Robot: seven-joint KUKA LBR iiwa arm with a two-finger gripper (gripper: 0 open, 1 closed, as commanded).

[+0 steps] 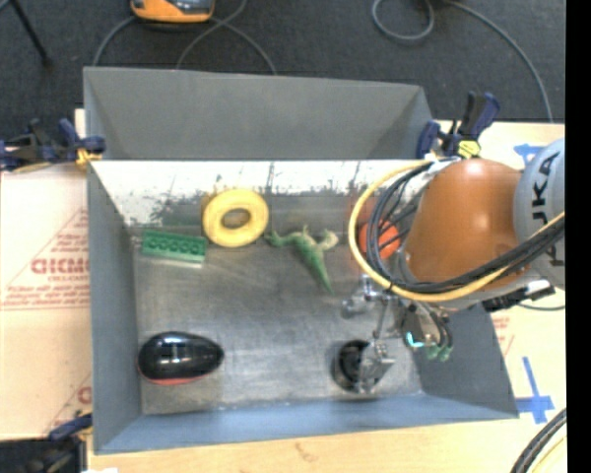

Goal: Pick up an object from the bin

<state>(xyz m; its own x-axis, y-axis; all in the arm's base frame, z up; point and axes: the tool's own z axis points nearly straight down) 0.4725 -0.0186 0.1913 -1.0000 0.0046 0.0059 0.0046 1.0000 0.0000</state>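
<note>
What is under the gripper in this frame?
A small dark round thing lies on the floor of the bin, toward its lower right corner, directly beneath the gripper. The gripper covers its right side, so its full shape cannot be seen.

Arm (pixel 544 190): white casing, black lettering, partly visible. Cover (pixel 463 220): orange, smooth, domed. Cables (pixel 355 236): yellow and black, looped round the cover. Gripper (pixel 369 368): slender grey metal, small green parts near its mount.
</note>
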